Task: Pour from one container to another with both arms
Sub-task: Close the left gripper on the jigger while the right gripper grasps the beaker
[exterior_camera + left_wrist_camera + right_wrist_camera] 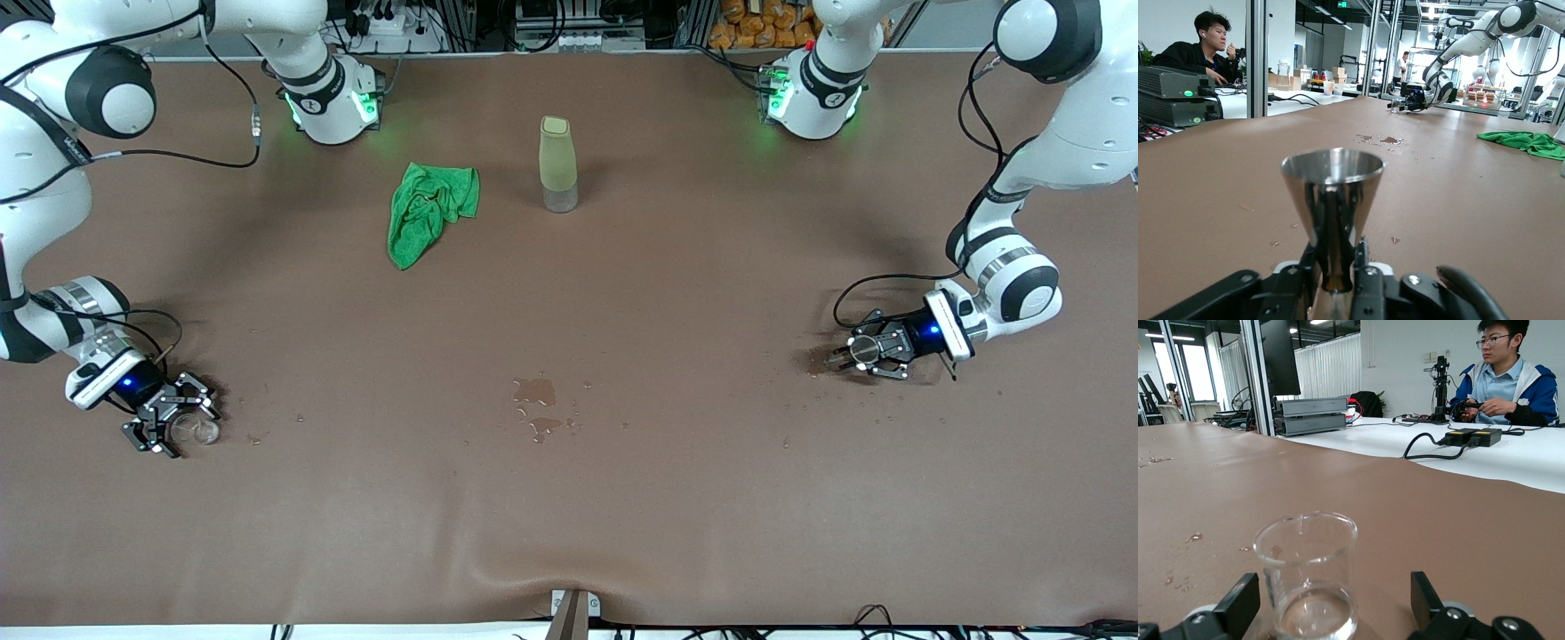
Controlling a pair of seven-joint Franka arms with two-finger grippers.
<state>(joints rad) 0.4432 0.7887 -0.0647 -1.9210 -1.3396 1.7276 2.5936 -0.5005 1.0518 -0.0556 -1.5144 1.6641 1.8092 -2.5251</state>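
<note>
Brown covering spreads over the whole surface (622, 498) in the front view, with both arm bases along its upper edge. Near the middle a small puddle (535, 391) and scattered drops mark the covering. A crumpled green cloth (428, 211) lies closer to the bases, and beside it stands an upright tan bottle (557, 164). At the left arm's end, the left claw (861, 352) sits low at the surface, pinching a shiny metal cup (861, 350). At the right arm's end, the right claw (182, 427) is also low, its fingers spread around a clear glass beaker (196, 431) without touching it.

From the left wrist view, the metal cup (1332, 200) stands upright, a double-cone shape with its narrow waist pressed between the dark fingers (1368, 280) of the left claw (1338, 283). Farther off, the puddle (1381, 140) glints, the green cloth (1525, 143) lies flat, and the other arm reaches down to the surface.

From the right wrist view, the beaker (1307, 577) stands on the surface (1438, 513) between the wide-apart fingers (1238, 607) of the right claw (1331, 613), with a little clear liquid at its bottom.
</note>
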